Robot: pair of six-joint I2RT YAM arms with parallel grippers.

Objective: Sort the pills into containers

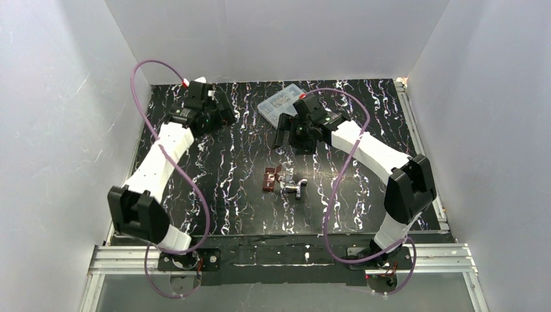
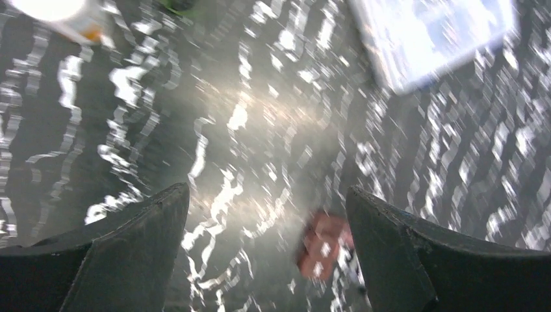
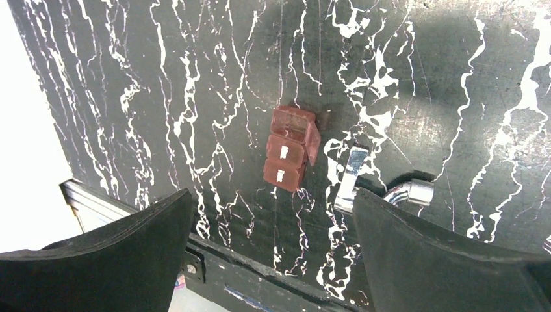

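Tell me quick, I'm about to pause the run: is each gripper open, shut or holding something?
Left gripper: open, holding nothing.
Right gripper: open, holding nothing.

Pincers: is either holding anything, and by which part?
Nothing is held. The left pincer and right pincer are open and empty; the small dark red-brown rectangular case lies untouched.

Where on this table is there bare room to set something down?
Bare table lies left of the red-brown case, and along the near edge. Crowded: the centre, where case and silver metal piece lie side by side, and the back, with the clear box by the right gripper.
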